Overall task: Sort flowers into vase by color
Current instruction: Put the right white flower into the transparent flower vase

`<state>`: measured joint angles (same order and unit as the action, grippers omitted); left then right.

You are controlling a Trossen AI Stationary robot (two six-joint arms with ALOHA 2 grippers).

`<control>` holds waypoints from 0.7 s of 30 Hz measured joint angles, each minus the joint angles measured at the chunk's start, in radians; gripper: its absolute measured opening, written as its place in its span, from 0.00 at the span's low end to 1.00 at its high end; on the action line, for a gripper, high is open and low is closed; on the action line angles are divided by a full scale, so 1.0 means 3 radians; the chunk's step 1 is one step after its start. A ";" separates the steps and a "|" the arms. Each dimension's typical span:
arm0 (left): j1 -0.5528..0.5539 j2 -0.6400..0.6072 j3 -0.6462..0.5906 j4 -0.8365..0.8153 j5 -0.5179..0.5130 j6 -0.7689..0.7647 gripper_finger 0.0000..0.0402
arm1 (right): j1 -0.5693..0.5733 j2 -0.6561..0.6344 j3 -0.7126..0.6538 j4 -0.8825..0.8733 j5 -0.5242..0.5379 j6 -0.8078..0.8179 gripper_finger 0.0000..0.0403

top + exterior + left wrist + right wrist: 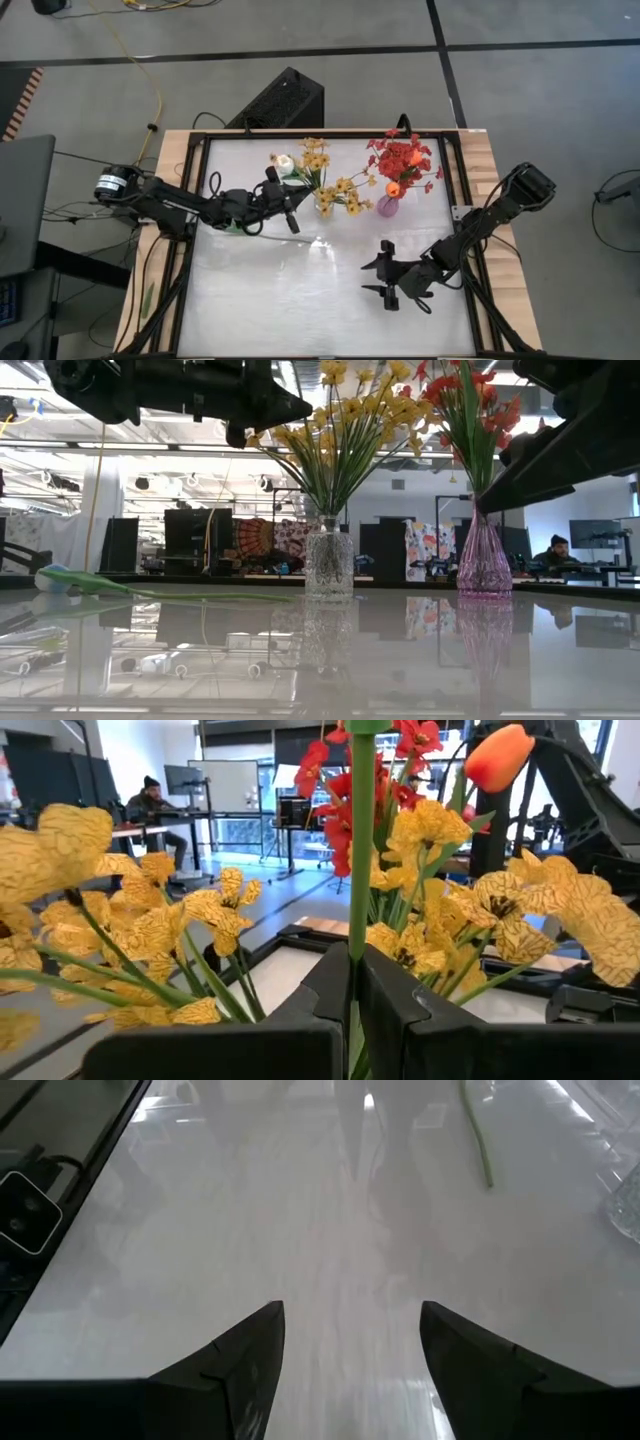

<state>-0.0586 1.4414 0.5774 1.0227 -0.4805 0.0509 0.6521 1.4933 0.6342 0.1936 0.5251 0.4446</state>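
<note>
Left pincer (352, 1010) clamped on a green stem (360, 840) just short of the yellow bouquet (335, 190) — risk of snagging blossoms, tipping the clear vase (329, 560); right pincer (350, 1350) apart, idle over bare tabletop (330, 1210).

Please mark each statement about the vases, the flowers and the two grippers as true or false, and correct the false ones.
1. The left gripper is shut on a green stem. True.
2. The right gripper holds a flower. False: it is open and empty above the table.
3. The yellow flowers stand in the clear vase. True.
4. The red flowers lie flat on the table. False: they stand in the pink vase.
</note>
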 joint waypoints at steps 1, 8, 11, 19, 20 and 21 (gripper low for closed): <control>0.0000 0.0000 0.0000 -0.0005 0.0000 -0.0011 0.00 | 0.0000 0.0000 0.0000 0.0005 0.0000 0.0000 0.65; 0.0000 0.0000 0.0000 -0.0027 -0.0001 -0.0029 0.00 | 0.0000 0.0000 0.0000 0.0014 0.0000 0.0001 0.65; 0.0000 0.0000 0.0000 -0.0019 -0.0004 -0.0027 0.00 | 0.0000 0.0000 0.0000 0.0047 0.0000 0.0001 0.65; 0.0001 0.0386 0.0003 0.0443 -0.0054 0.0022 0.00 | 0.0000 0.0000 0.0000 0.0115 0.0000 0.0000 0.65; 0.0000 0.0432 0.0003 0.0451 -0.0156 0.0091 0.00 | 0.0000 0.0000 0.0000 0.0116 -0.0001 0.0000 0.65; 0.0000 0.0448 0.0001 0.0448 -0.0244 0.0129 0.00 | 0.0000 0.0000 0.0000 0.0123 -0.0001 0.0001 0.65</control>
<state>-0.0584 1.5758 0.5777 1.1571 -0.5537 0.0895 0.6521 1.4933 0.6342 0.2305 0.5247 0.4451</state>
